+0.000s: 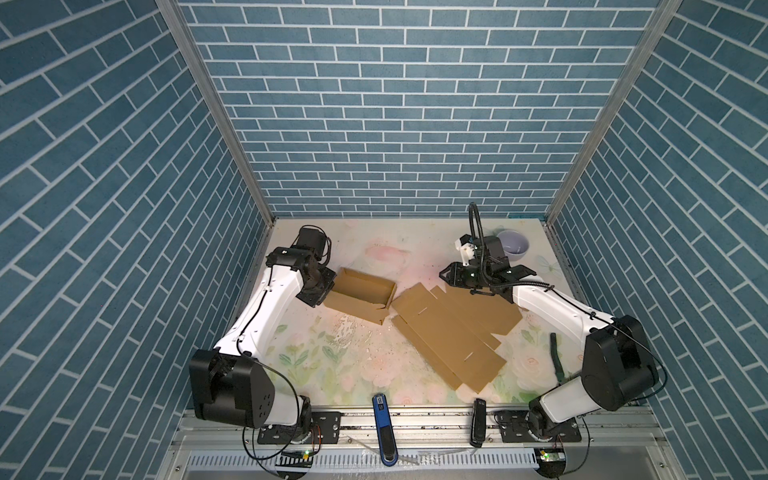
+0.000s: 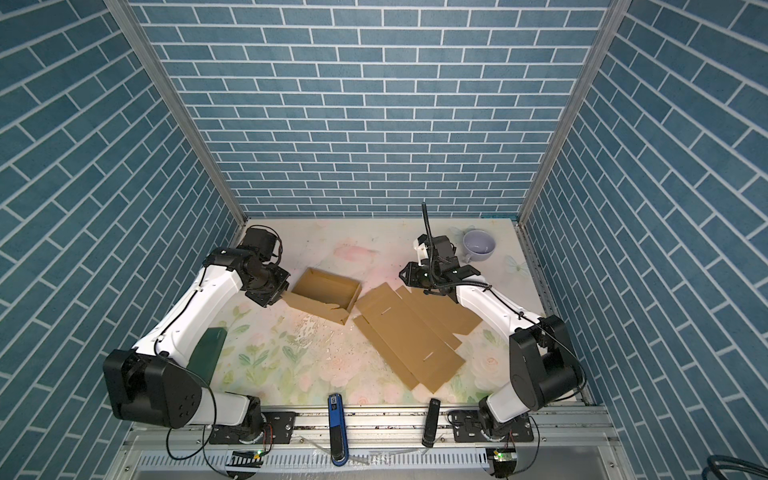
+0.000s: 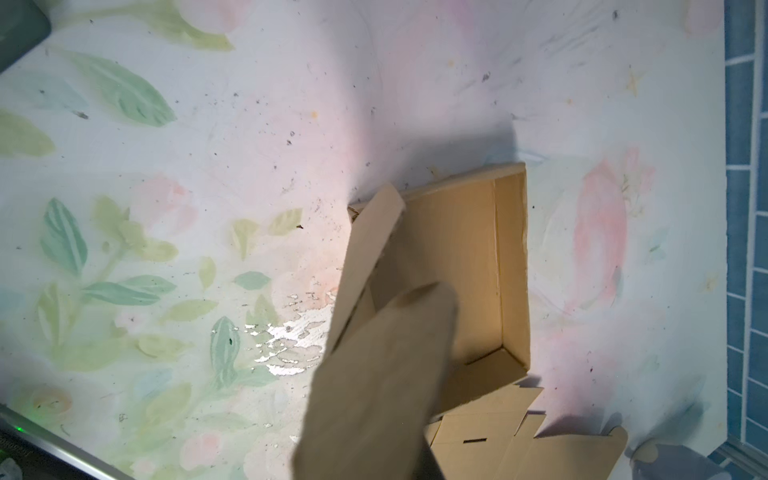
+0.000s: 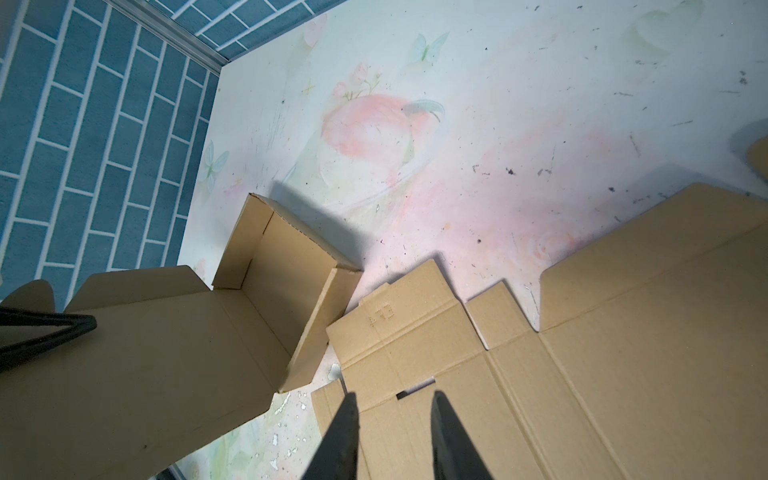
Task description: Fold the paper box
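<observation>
Floral desk [image 1: 332, 374] in a blue brick booth: one paper box [image 1: 365, 286] folded, one cardboard blank [image 1: 453, 328] flat.
Nearest you, an aluminium rail [image 1: 432, 419] carries a blue stick-shaped object [image 1: 384, 428] and a black one [image 1: 478, 419]. Beyond it, your desk's flower print is scuffed, with a flaked patch [image 1: 347, 332] near the middle. The cardboard blank lies right of centre; your right tool [image 4: 394, 397] hovers over its far edge, jaws partly apart, empty. Just left sits the open-topped paper box; your left tool [image 1: 326, 296] meets its left end wall, but you cannot tell whether it has closed there. A lavender cup [image 1: 514, 245] stands far right. Blue brick-pattern walls [image 1: 395, 124] close three sides.
</observation>
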{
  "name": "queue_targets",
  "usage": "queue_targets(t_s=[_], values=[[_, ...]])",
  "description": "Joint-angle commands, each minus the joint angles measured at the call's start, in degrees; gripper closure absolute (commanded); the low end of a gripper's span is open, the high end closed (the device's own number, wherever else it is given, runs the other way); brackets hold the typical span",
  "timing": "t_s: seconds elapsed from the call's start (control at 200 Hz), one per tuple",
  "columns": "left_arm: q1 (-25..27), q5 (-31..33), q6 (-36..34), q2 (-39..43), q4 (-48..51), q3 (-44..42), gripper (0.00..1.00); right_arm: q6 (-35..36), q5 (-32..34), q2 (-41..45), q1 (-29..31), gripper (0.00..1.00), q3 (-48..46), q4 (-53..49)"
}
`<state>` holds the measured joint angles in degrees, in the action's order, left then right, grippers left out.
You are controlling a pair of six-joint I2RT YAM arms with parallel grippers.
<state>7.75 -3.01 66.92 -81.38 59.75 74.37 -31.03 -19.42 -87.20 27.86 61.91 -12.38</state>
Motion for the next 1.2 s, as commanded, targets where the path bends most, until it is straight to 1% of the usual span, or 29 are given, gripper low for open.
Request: queue_targets(t_s=[0.0,0.14,0.29,0.42,0.54,0.665,0.76,1.035,1.11,1.17,1.19], values=[[-3.0,-0.1,-6.5,-1.0,2.4,2.1,0.83,1.7,0.6,0.7,-0.2,0.70,-0.7,-0.6],[-6.1,-1.2,-11.1,-2.7,3.1,3.9,0.86,1.7,0.9,0.4,-0.3,0.70,-0.3,-1.5],[-6.5,-1.8,-15.0,-5.6,4.1,7.4,0.93,1.6,1.0,-0.1,-0.4,0.70,0.1,-1.8],[-6.5,-1.6,-17.7,-7.9,5.1,10.7,0.96,1.5,1.1,-0.3,-0.4,0.70,0.2,-1.9],[-6.5,-1.0,-21.3,-11.0,7.2,15.8,0.98,1.7,1.1,-0.5,-0.4,0.70,0.2,-2.1],[-6.6,1.0,-25.5,-14.7,10.1,22.2,0.99,1.8,1.1,-0.7,-0.4,0.70,0.4,-2.3],[-6.6,0.6,-29.7,-17.8,11.3,27.0,0.99,1.9,0.9,-0.7,-0.6,0.70,0.5,-2.4],[-7.0,-7.0,-43.1,-24.9,15.5,38.5,1.00,3.8,0.4,-2.0,-0.6,0.70,3.4,-5.5],[-7.0,-10.1,-48.2,-28.1,20.6,44.1,0.99,4.0,0.4,-2.4,-0.6,0.70,3.9,-6.0],[-7.0,-11.5,-52.4,-31.8,25.3,49.7,0.99,3.9,0.4,-2.6,-0.7,0.70,4.2,-6.3],[-7.0,-11.6,-53.4,-32.0,26.1,50.2,0.99,4.0,0.3,-2.8,-0.6,0.70,4.3,-6.5]])
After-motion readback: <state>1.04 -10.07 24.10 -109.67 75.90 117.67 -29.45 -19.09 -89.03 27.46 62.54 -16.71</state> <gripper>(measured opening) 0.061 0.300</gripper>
